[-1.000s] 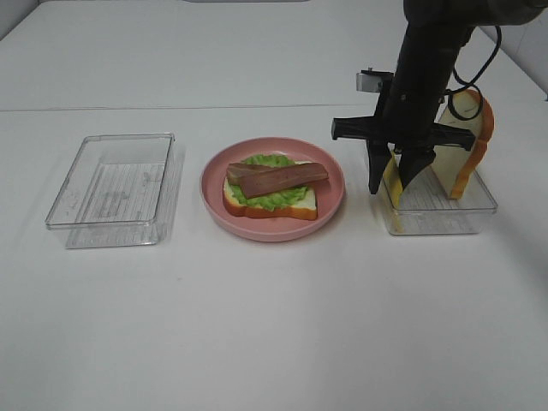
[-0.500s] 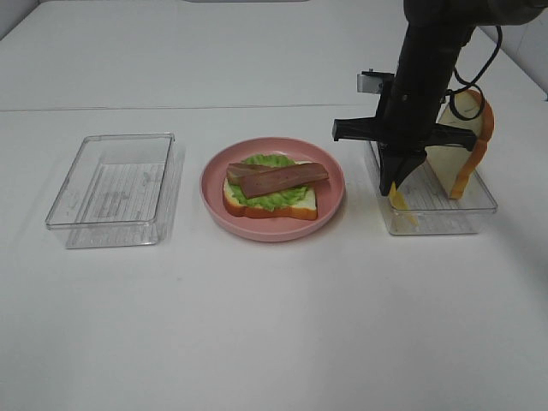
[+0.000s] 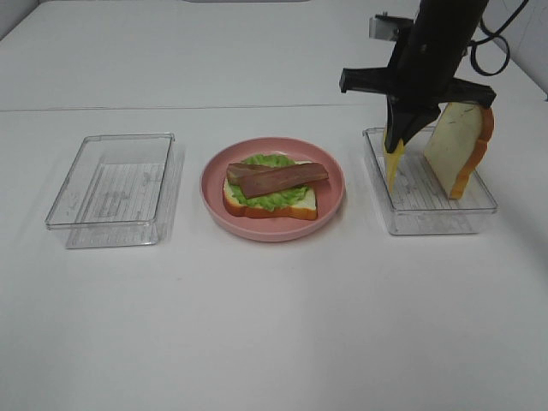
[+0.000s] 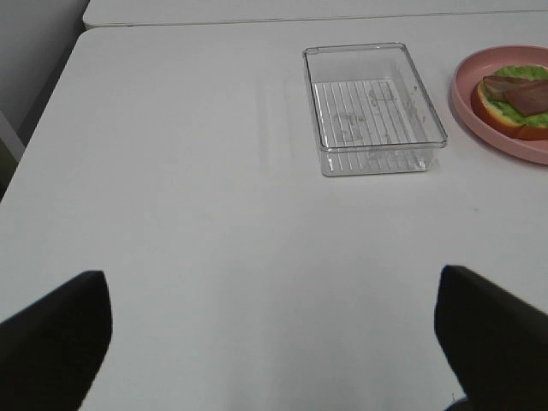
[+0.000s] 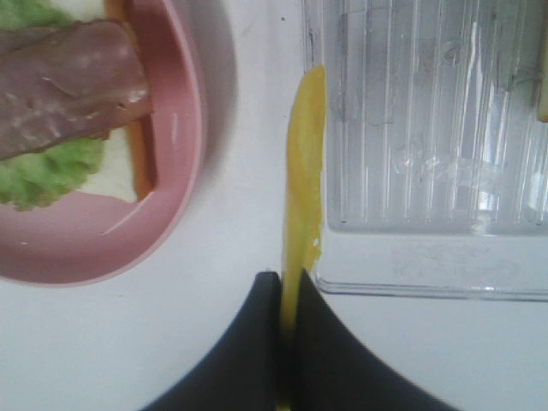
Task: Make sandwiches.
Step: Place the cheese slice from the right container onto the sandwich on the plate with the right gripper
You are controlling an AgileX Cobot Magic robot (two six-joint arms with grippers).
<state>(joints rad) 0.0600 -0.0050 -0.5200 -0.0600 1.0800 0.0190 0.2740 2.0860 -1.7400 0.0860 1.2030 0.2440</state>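
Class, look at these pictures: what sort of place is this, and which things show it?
Probably a robot test bench, not a kitchen: a bare white table, toy food on a pink plate, clear plastic trays.

right arm: black, reaches down from the far right, wrist vertical | right hand [image 3: 396, 152]: points down, fingers pinched together on a thin yellow cheese slice [image 3: 392, 164] hanging edge-on | left hand [image 4: 274, 342]: black fingers spread wide, holds nothing
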